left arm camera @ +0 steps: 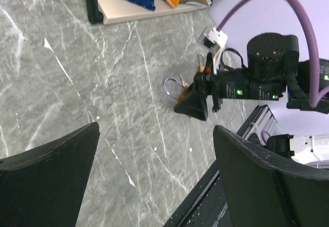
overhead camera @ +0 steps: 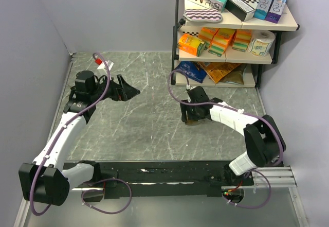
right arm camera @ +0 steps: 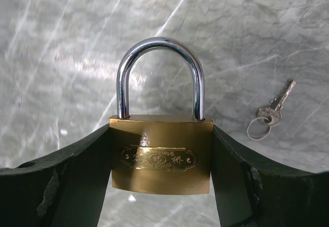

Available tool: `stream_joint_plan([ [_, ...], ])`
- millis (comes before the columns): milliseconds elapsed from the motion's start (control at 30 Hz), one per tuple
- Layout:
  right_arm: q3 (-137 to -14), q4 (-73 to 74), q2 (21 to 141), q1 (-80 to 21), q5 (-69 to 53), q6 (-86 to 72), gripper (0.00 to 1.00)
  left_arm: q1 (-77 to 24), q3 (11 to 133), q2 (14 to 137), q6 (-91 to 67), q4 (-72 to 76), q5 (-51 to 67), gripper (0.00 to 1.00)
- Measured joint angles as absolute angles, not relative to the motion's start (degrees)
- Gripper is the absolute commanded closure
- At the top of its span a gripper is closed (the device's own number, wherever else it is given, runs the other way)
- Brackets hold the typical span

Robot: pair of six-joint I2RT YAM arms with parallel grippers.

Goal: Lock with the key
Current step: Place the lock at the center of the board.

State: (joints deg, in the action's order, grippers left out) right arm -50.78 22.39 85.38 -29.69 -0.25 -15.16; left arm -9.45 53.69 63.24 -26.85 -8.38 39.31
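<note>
Grey marble table, shelf at 1 o'clock. Brass padlock pinched by its body in right gripper, at 3 o'clock of table centre, shackle up with both legs seated. Key loose on marble at 12 o'clock of padlock, not inserted. Left gripper spread wide, empty, at 10 o'clock. Probably left to do: pick key, insert, turn. Keyhole hidden, so cannot tell if locked. 1 or 2 keys on ring, unclear.

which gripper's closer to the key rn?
Right. The right gripper clamps the padlock, and the key lies on the table just beside it. The left gripper hangs open and empty far across the table.
</note>
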Motion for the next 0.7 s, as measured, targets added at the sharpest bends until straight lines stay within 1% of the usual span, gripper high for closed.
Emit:
stream_joint_plan([
  [267,-53.87,22.17,91.05,-29.69,5.23,-21.58,1.0,-9.45,53.45,63.29,-26.22,-8.43,39.79,0.04],
  [433,-55.24,22.72,94.65,-29.69,6.5,-23.86,1.0,-9.45,53.45,63.26,-25.93,-8.43,39.79,0.04],
  [467,-55.42,22.83,95.26,-29.69,6.72,-24.36,0.9,-9.45,53.43,63.26,-25.74,-8.43,39.79,0.04],
  [500,-55.53,22.96,95.83,-29.71,6.92,-24.71,0.83,-9.45,53.43,63.26,-25.61,-8.45,39.77,0.04],
  [533,-55.53,23.09,96.23,-29.71,7.11,-24.97,0.74,-9.45,53.43,63.26,-25.54,-8.45,39.77,0.04],
  [567,-55.55,23.18,96.51,-29.71,7.55,-25.23,0.62,-9.45,53.36,63.26,-25.28,-8.43,39.77,0.04],
  [633,-55.75,23.27,96.57,-29.69,7.79,-25.85,0.59,-9.45,53.34,63.24,-25.06,-8.56,39.77,0.04],
  [700,-56.05,23.51,96.77,-29.71,7.88,-26.28,0.5,-9.43,53.34,63.2,-24.71,-8.86,39.75,0.04],
])
